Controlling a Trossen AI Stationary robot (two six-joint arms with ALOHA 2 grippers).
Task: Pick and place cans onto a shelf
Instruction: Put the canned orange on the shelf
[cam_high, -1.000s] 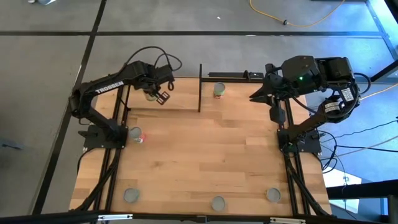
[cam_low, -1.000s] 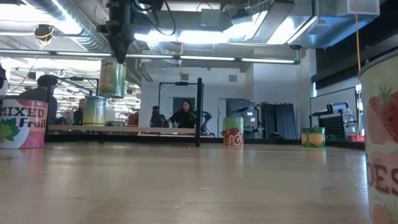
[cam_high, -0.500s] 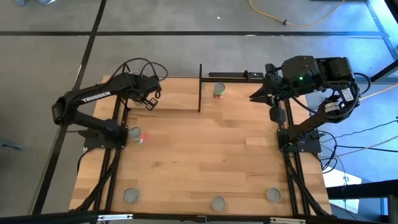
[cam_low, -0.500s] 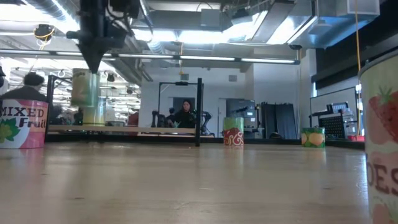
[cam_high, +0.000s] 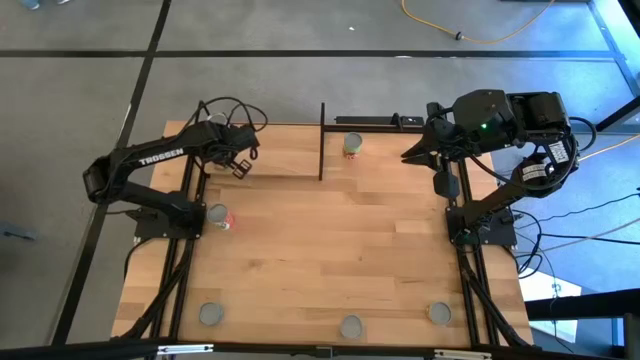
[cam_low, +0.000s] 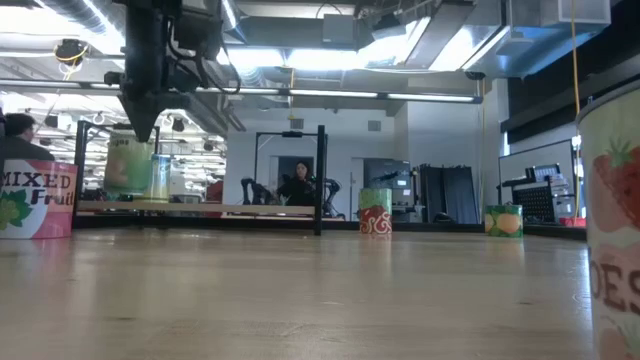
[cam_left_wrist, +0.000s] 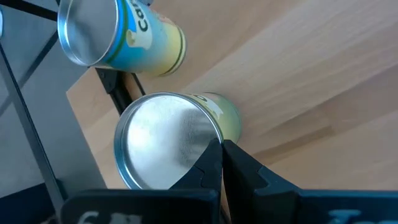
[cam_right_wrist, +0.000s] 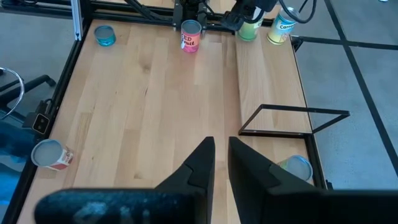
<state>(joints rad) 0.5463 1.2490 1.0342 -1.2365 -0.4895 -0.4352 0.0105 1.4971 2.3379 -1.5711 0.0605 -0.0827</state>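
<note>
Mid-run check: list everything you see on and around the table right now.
Shelf: one, light wood with black rods, along one table edge.
Shelf cans: one; yellow-and-blue can at the left end. Green-and-red can on the table, just right of the shelf.
Green can: one, in the left gripper's grip, at the shelf's left end.
Pink can: one, by the left arm's base.
Edge cans: three, along the edge opposite the shelf.
Table: one, wood.
People: two, background.
Left gripper: shut on the green can's rim.
Right gripper: open, empty, at the right edge.
</note>
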